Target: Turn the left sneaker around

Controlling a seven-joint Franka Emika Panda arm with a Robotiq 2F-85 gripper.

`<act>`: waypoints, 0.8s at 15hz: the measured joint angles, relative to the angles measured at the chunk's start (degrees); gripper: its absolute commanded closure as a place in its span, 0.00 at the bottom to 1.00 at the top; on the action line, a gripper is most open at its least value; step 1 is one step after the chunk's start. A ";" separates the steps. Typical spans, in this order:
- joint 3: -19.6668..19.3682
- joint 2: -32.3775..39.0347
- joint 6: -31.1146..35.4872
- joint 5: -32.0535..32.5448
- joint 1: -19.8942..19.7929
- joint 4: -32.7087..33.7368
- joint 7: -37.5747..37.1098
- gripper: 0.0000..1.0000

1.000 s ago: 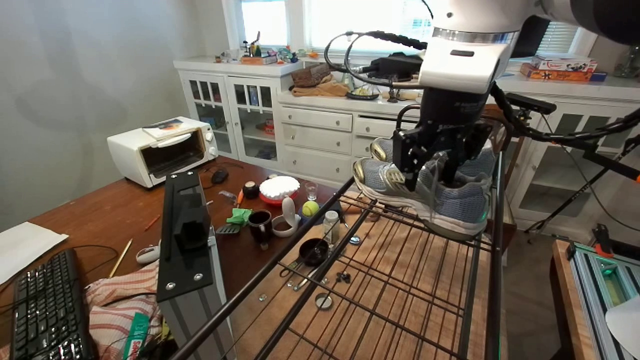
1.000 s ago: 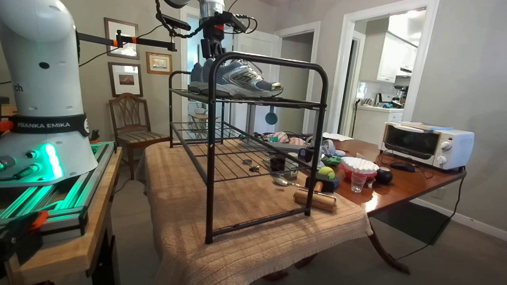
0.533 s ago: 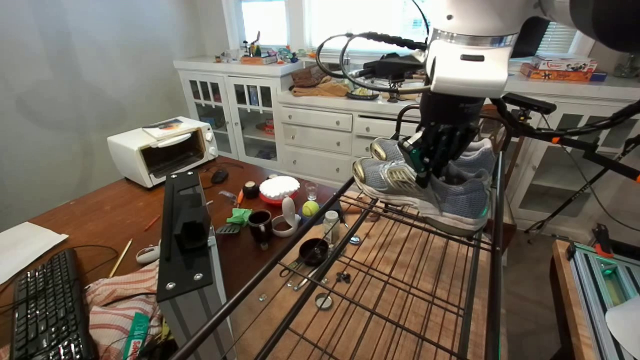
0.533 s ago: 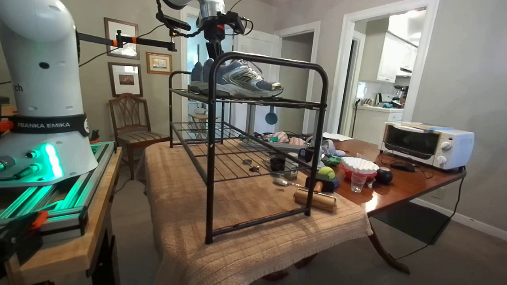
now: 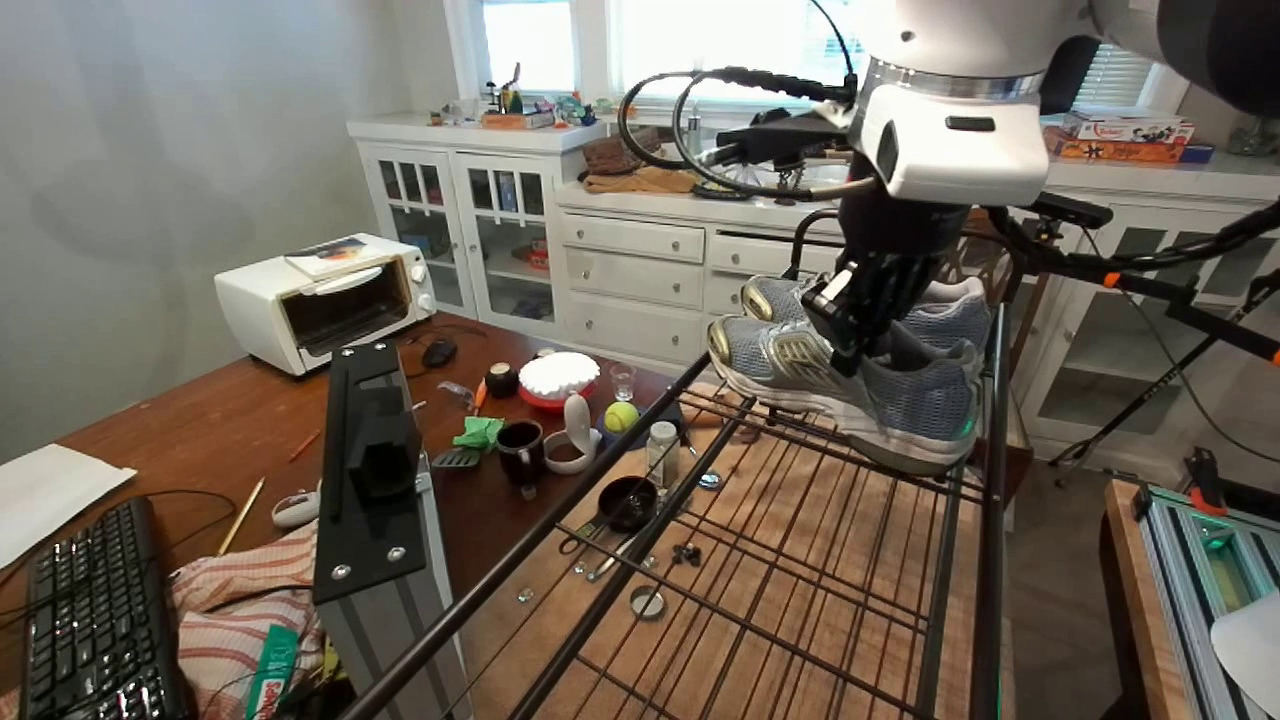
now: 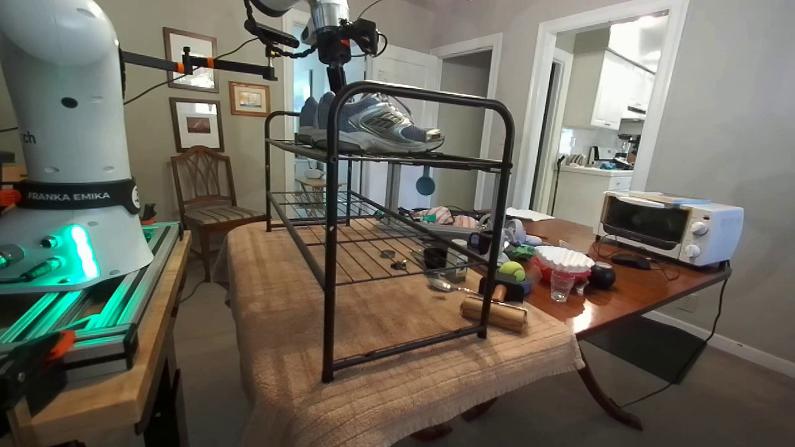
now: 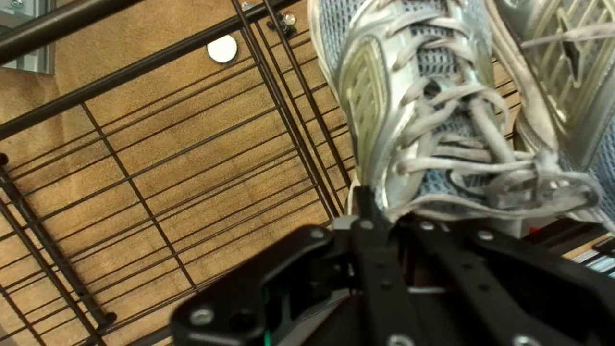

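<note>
The left sneaker point(image 5: 800, 365), grey-silver mesh with white laces point(image 7: 447, 105), rests upright on the top tier of a black wire rack. My gripper point(image 5: 853, 358) reaches down to its ankle opening and is closed on the collar's side wall. In the wrist view one finger point(image 7: 367, 209) lies against the sneaker's outer side. The other finger goes inside the opening, where its tip is hidden. From the opposite exterior view the left sneaker point(image 6: 307, 118) shows only its heel, and my fingertips are covered by the rack and the matching shoe.
A matching second sneaker point(image 6: 379, 127) stands right alongside, toe pointing the same way. The wire rack point(image 5: 790, 560) has tubular end frames point(image 6: 422, 93) rising above the shoes. Kitchen items and a toaster oven point(image 5: 325, 300) occupy the wooden table point(image 5: 200, 420) beside it.
The gripper's fingers, apart around the collar a second ago, have come together on it. The wrist has turned and tilted a little. The sneaker has barely shifted.
</note>
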State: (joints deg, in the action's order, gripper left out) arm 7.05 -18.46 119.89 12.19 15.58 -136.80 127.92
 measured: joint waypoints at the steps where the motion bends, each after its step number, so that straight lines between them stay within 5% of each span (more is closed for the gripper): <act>1: 0.28 -0.05 0.09 0.06 0.02 -0.12 0.41 0.98; 12: 2.30 -1.31 1.04 2.11 0.35 -1.14 3.78 0.98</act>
State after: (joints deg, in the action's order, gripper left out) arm 9.35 -19.77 120.92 14.29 15.93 -137.94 131.70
